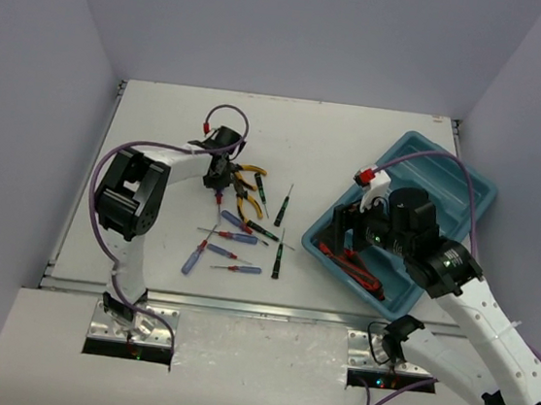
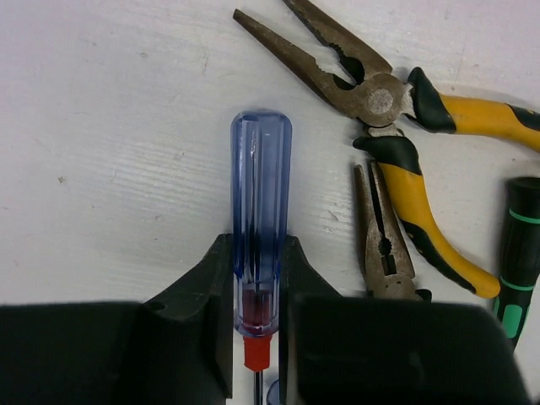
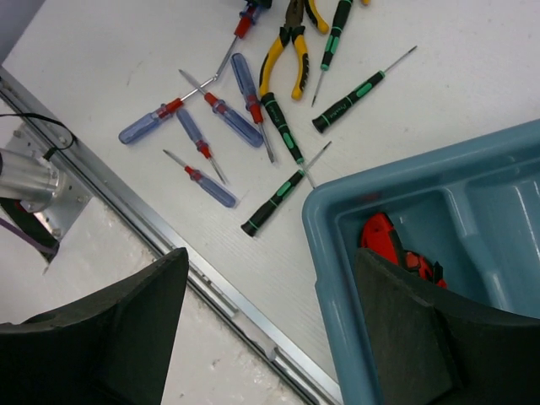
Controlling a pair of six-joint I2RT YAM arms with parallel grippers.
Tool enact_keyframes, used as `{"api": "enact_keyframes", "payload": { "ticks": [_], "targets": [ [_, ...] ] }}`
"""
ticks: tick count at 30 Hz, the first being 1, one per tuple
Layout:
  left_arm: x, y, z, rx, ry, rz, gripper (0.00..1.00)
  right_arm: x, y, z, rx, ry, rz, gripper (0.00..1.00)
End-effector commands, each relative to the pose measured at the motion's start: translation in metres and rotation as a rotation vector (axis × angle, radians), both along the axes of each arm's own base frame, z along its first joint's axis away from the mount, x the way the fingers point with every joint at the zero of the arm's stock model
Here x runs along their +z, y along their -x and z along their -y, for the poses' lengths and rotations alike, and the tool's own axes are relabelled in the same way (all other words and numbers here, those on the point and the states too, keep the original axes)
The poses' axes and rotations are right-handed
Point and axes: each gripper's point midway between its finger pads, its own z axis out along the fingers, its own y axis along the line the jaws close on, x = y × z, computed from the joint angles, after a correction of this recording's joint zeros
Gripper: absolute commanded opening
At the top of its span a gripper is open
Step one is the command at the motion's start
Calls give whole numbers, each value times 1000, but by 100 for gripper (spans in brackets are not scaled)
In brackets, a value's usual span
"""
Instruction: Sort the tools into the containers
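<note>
My left gripper (image 2: 257, 253) (image 1: 219, 179) is shut on a blue-handled screwdriver (image 2: 261, 186), gripping the handle just above its red collar, low over the table. Yellow-handled pliers (image 2: 405, 110) (image 1: 245, 190) lie right beside it, with a second pair (image 2: 390, 245) below them. Several blue screwdrivers (image 1: 211, 250) (image 3: 211, 143) and black-green screwdrivers (image 1: 277, 252) (image 3: 274, 202) lie scattered on the white table. My right gripper (image 3: 270, 278) (image 1: 350, 233) hangs open and empty over the near-left corner of the teal tray (image 1: 467, 191) (image 3: 329, 219). Red-and-black utility knives lie in the tray's nearest compartment.
A metal rail (image 3: 211, 278) (image 1: 239, 305) runs along the table's near edge, just below the loose tools. Purple cables loop off both arms. Grey walls close in the table at the back and sides.
</note>
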Motion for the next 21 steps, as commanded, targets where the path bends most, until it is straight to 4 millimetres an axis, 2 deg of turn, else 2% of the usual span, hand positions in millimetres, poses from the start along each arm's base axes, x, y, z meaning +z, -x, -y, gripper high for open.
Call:
{"api": "enact_keyframes", "payload": {
  "ticks": [1, 2, 3, 4, 6, 8, 11, 13, 15, 18, 20, 21],
  "targets": [
    [33, 8, -5, 62, 70, 89, 0, 13, -2, -19, 27, -125, 7, 84],
    [43, 10, -4, 85, 98, 119, 0, 5, 3, -26, 64, -141, -30, 87],
    [65, 13, -4, 92, 126, 177, 0, 6, 3, -33, 88, -167, -29, 96],
    [81, 16, -4, 100, 152, 226, 0, 7, 5, -39, 119, -191, -38, 99],
    [120, 22, -1, 109, 228, 345, 0, 2, 14, -55, 194, -253, -96, 99],
    [166, 31, 11, 45, 333, 486, 0, 11, 8, -66, 224, -310, -75, 99],
    [209, 47, 30, -37, 456, 583, 0, 20, 7, -82, 289, -369, -79, 99],
    [238, 62, 54, -133, 591, 644, 0, 34, 3, -96, 329, -410, -62, 99],
    [260, 84, 78, -240, 716, 668, 0, 33, -3, -108, 343, -408, -66, 99],
    [278, 107, 102, -307, 851, 687, 0, 47, -3, -133, 395, -428, -31, 98],
    [292, 119, 114, -352, 890, 713, 0, 59, -4, -143, 417, -447, -6, 94],
    [301, 129, 125, -381, 922, 720, 0, 63, -8, -150, 412, -454, 8, 89]
  ]
}}
